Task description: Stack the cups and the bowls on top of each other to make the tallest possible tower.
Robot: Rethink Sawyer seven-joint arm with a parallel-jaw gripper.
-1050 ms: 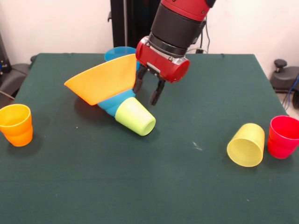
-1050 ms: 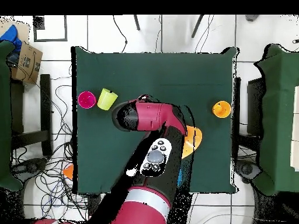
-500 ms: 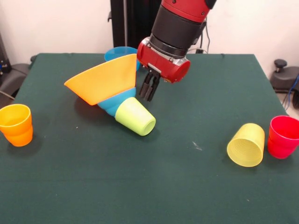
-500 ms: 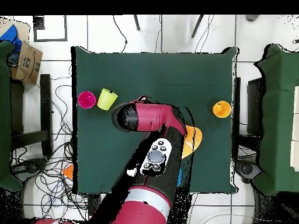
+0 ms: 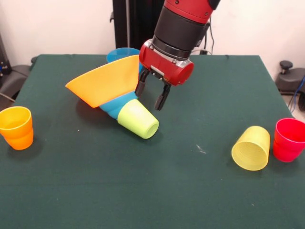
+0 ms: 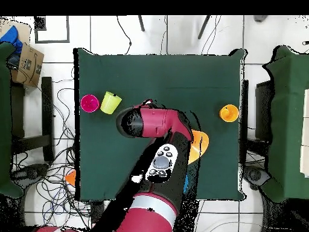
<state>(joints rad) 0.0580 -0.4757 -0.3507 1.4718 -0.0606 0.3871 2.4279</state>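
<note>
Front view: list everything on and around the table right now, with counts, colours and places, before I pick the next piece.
Toppled stack: 1, large yellow-orange bowl over small blue bowl over lime green cup, lying on its side, centre-left.
Second blue bowl: 1, blue, behind the stack, mostly hidden.
Orange cup: 1, upright, left edge.
Yellow cup: 1, on its side, mouth toward camera, right.
Red cup: 1, upright, right edge, beside the yellow cup.
Table: 1, dark green cloth.
Gripper: 1, red and black, open, just above the stack, holding nothing.
</note>
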